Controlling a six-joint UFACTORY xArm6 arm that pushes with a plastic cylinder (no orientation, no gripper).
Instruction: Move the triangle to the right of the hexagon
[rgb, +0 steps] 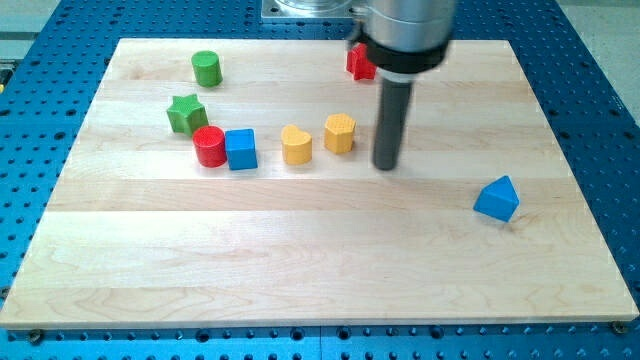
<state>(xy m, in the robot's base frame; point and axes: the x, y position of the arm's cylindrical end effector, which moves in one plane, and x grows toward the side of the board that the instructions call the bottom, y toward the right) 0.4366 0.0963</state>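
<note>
The blue triangle (497, 198) lies at the view's right, below the middle of the wooden board (300, 260). The yellow hexagon (340, 132) sits near the board's centre top. My tip (387, 164) rests on the board just right of the hexagon, with a small gap between them. The triangle is well to the right of and below my tip, apart from it. A yellow heart (296, 145) lies just left of the hexagon.
A red cylinder (209, 146) and a blue cube (241, 149) touch each other at the left. A green star (186, 113) and a green cylinder (206, 68) are above them. A red block (358, 62) is partly hidden behind the arm at the top.
</note>
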